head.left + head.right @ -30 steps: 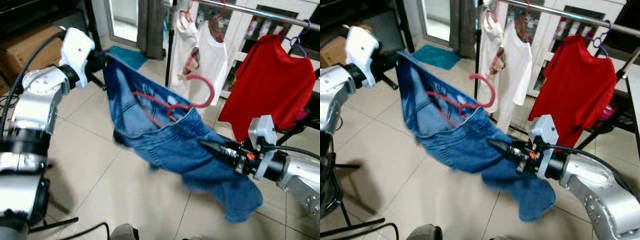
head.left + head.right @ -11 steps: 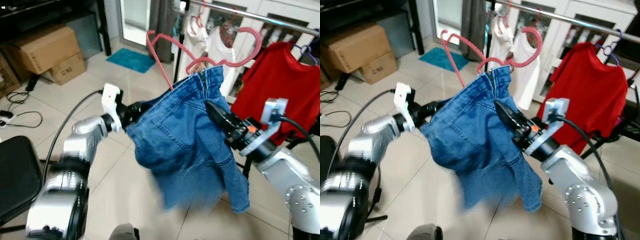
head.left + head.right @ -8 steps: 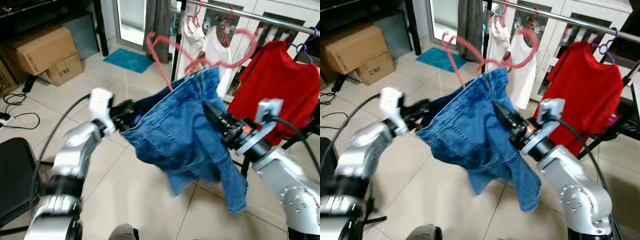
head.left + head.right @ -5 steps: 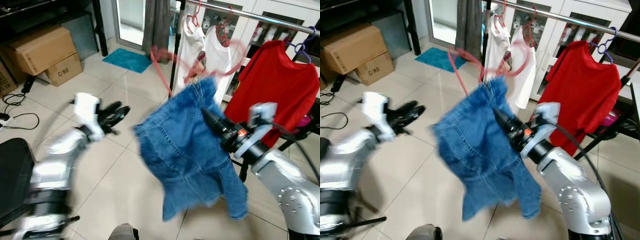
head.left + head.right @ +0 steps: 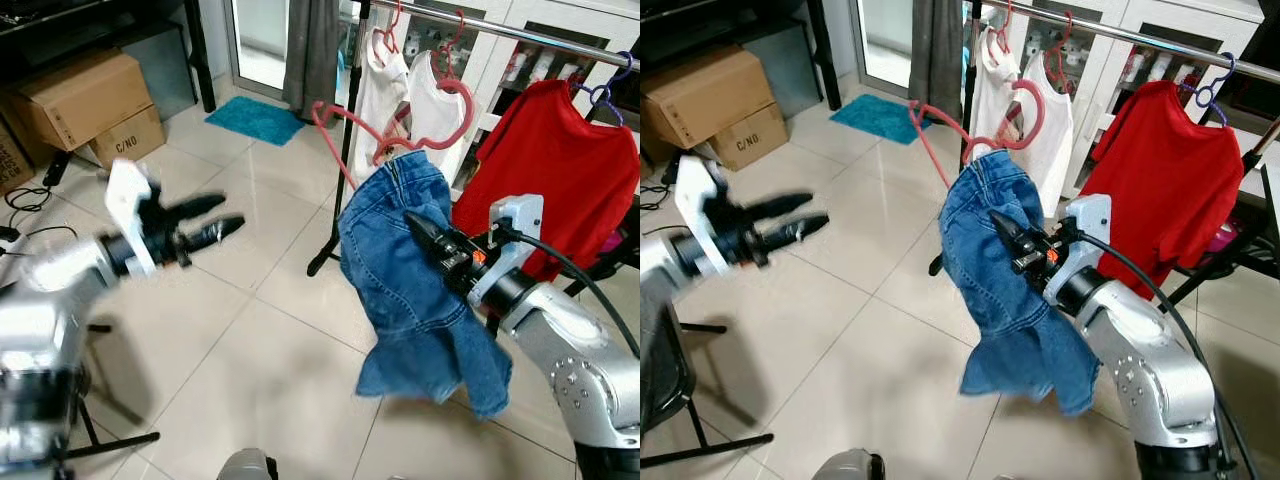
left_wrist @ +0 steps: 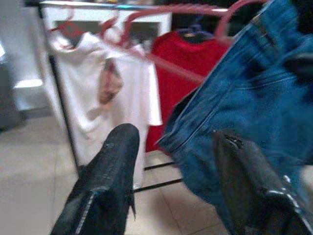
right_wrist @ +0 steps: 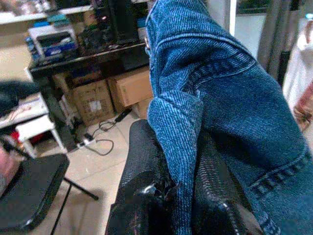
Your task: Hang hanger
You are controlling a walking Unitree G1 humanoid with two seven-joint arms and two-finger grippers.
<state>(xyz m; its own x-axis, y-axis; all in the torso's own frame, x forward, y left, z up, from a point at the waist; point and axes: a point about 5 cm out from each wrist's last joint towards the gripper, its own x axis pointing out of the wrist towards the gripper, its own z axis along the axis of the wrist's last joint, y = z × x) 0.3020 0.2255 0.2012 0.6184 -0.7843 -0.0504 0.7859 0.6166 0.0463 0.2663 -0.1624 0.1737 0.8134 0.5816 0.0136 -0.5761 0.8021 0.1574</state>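
Blue denim shorts (image 5: 400, 290) with a pink hanger (image 5: 452, 96) through the waist hang from my right gripper (image 5: 415, 225), which is shut on a fold of the denim (image 7: 205, 83) near the waistband. The hanger's hook rises just below and in front of the silver clothes rail (image 5: 500, 30); I cannot tell if it touches. My left gripper (image 5: 228, 212) is open with nothing in it, held out over the floor well to the left of the shorts. In the left wrist view its two black fingers (image 6: 105, 186) stand spread, facing the shorts (image 6: 254, 93).
Two white shirts (image 5: 385, 85) and a red shirt (image 5: 545, 150) hang on the rail, whose black post (image 5: 345, 150) stands just behind the shorts. Cardboard boxes (image 5: 75, 100) and a teal mat (image 5: 255, 118) lie at the back left. A black chair (image 5: 665, 370) stands beside my left arm.
My left gripper has let go of the shorts, opened and drawn back to the left. The shorts have swung down and now hang from the right gripper alone.
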